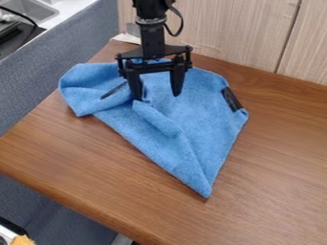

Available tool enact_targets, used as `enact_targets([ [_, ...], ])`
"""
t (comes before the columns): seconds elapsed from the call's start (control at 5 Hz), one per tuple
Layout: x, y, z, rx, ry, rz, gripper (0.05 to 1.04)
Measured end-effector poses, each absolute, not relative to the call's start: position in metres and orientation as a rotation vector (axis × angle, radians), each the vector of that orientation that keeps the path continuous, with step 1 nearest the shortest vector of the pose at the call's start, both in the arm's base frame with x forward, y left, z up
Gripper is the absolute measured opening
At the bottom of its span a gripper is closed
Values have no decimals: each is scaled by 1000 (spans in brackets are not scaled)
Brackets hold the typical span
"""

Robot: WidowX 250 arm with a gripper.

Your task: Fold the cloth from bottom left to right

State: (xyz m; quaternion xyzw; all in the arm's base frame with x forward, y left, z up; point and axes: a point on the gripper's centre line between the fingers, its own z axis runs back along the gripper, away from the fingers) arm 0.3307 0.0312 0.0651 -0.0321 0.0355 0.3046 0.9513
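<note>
The blue cloth (185, 136) lies rumpled on the wooden table, with one pointed corner toward the table's front edge and a bunched part at the left. A raised fold runs from below the gripper down toward that corner. Dark strips mark the cloth at its right edge and near its upper left. Over the cloth's upper middle hangs the black gripper (156, 93), open, its two fingers spread apart and pointing down. The left fingertip is right beside a ridge of cloth; whether it touches is unclear. Cloth shows between the fingers.
The wooden table (281, 186) extends to the right and front of the cloth. A wood panel wall (236, 36) stands behind it. Along the left runs a grey-blue padded partition (57, 69), with a metal sink (32, 10) beyond. A pale object lies behind the arm.
</note>
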Motion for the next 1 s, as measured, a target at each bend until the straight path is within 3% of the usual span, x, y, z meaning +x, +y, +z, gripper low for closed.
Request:
enact_targets([
  [0.8, 302, 43, 130, -102, -18, 588, 1001],
  [1.0, 297, 48, 135, -104, -30, 597, 1001],
])
